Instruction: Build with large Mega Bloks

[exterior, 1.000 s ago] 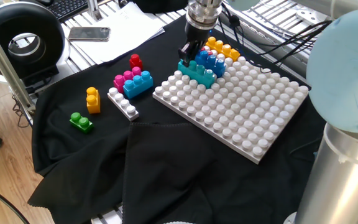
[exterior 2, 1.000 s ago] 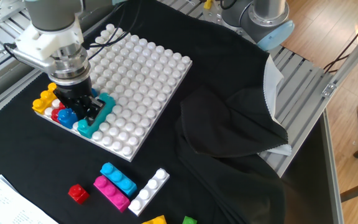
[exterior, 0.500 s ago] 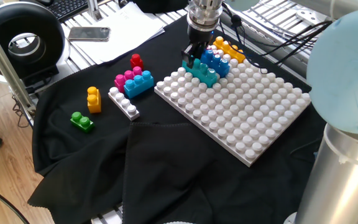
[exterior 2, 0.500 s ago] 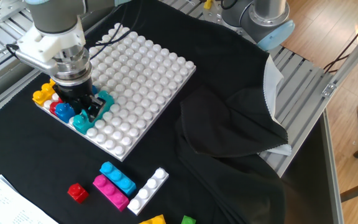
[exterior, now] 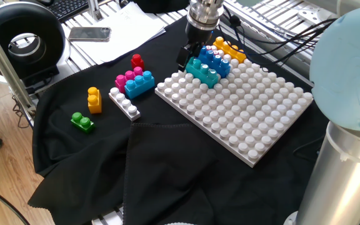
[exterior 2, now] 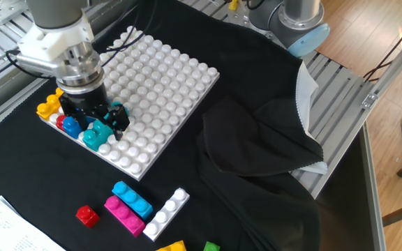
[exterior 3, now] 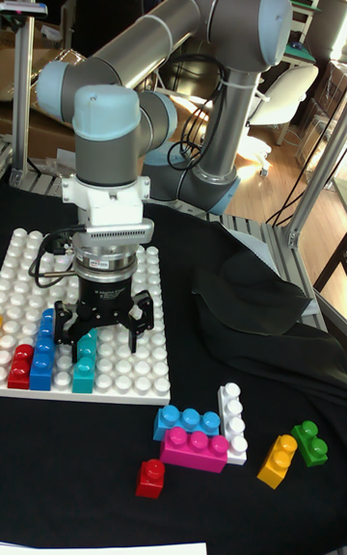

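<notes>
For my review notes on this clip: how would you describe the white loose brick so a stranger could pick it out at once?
Start at the white studded board and look to the loose bricks on the black cloth beside it. The white brick is a long single row of studs touching the pink brick and light blue brick, the only white loose piece.

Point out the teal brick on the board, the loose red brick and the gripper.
teal brick (exterior 3: 84, 360): tall fixed view, on its studded top.
red brick (exterior 3: 149, 478): tall fixed view, on its front face.
gripper (exterior 3: 104, 329): tall fixed view, midway between the open fingertips.
</notes>
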Action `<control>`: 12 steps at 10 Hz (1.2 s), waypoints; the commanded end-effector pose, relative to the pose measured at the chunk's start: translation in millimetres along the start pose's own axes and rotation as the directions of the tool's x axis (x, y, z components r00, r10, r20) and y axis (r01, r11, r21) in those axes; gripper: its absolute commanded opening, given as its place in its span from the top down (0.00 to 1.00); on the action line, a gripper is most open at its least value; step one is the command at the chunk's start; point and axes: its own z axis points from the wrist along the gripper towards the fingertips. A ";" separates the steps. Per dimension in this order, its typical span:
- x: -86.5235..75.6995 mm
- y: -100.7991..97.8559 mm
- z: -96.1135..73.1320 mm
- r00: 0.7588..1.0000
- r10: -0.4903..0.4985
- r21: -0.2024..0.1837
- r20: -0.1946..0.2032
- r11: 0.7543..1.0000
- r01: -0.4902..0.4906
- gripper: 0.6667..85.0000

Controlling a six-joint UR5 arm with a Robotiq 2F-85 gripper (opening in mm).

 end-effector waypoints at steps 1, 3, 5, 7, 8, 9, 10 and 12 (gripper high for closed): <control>-3.7 -8.0 -9.4 1.000 -0.028 0.022 -0.008 0.999 0.029 0.18; 14.0 -17.3 -16.4 0.998 -0.015 0.060 -0.058 0.998 0.019 0.30; 26.7 -12.3 -25.8 0.996 0.022 0.070 -0.086 0.997 -0.016 0.45; 29.0 -10.7 -36.7 0.994 0.040 0.074 -0.103 0.997 -0.032 0.58; 25.7 -11.3 -34.1 0.994 0.049 0.071 -0.101 0.997 -0.042 0.71; 21.6 -12.6 -30.7 0.994 0.058 0.073 -0.098 0.996 -0.051 0.77; 22.6 -17.6 -29.9 0.992 0.081 0.099 -0.101 0.993 -0.071 0.91; 5.2 -14.4 -28.3 0.992 0.122 0.083 -0.032 0.989 -0.119 0.97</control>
